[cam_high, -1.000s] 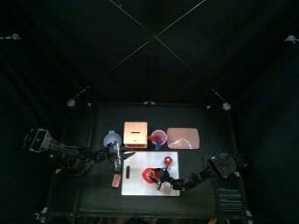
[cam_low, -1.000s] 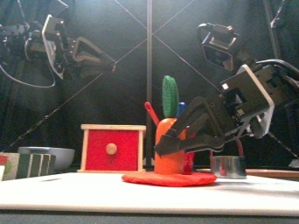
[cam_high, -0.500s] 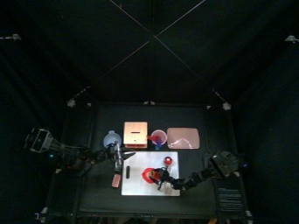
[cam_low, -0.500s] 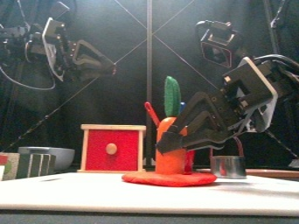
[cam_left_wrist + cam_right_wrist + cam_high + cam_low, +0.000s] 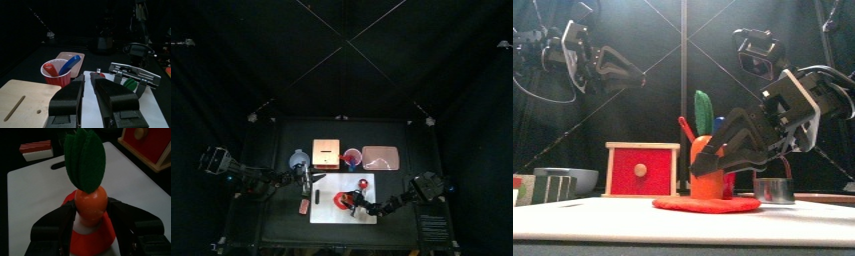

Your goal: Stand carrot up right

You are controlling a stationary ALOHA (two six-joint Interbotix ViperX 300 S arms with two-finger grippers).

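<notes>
Right tool (image 5: 714, 150) is reaching in at a downward slant with its two black jaws spread wide, one on each side of the carrot (image 5: 90, 203); whether the pads are pressing it cannot be told. Standing upright between those jaws, the orange carrot is pointing its green leafy top (image 5: 704, 108) straight up above the tool. Its lower end is sitting in a red base (image 5: 708, 203) that is lying flat on a white board (image 5: 40, 203) on the desk (image 5: 278, 215), directly under the tool.

Beyond the right tool in the wrist view, a red box with a round wooden knob (image 5: 643, 170) is standing just off the board, and a small red and white block (image 5: 37, 149) is lying past the board's far corner. A red cup holding a blue and a red pen (image 5: 59, 70) is standing behind the carrot.

Left tool (image 5: 90, 92) is hanging high, well away from the carrot, with its jaws standing close together with only a narrow gap and gripping nothing. The light wooden top of the red box is beside it.
</notes>
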